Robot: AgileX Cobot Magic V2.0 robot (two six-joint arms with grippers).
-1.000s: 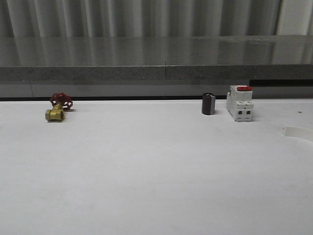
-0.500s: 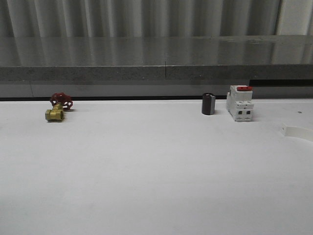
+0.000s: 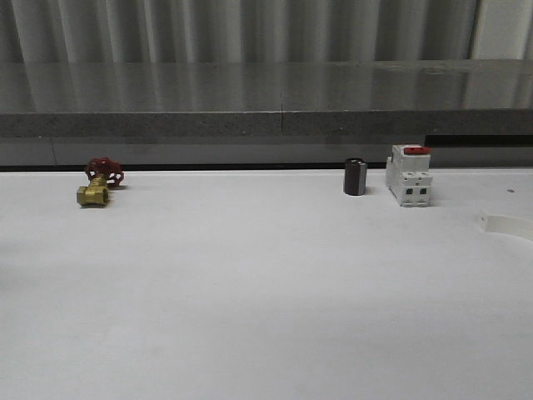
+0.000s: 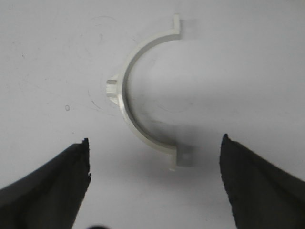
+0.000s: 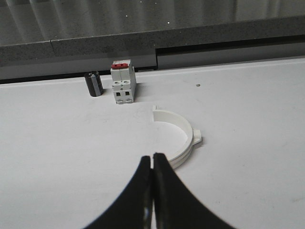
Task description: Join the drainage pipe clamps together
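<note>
Clamp half (image 4: pixel 143 98) between spread left fingers (image 4: pixel 57 176) | second half (image 5: pixel 178 133) beyond closed, empty right fingers (image 5: pixel 143 186)

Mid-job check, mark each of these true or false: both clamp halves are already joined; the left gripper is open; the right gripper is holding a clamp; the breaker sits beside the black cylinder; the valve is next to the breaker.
1. The two halves are joined. False: one clamp half lies alone below the left gripper; the other clamp half lies apart, near the right gripper.
2. Left gripper open. True.
3. Right gripper holds a clamp. False: it is shut on nothing.
4. Breaker beside black cylinder. True.
5. Valve next to breaker. False: it sits far left.
</note>
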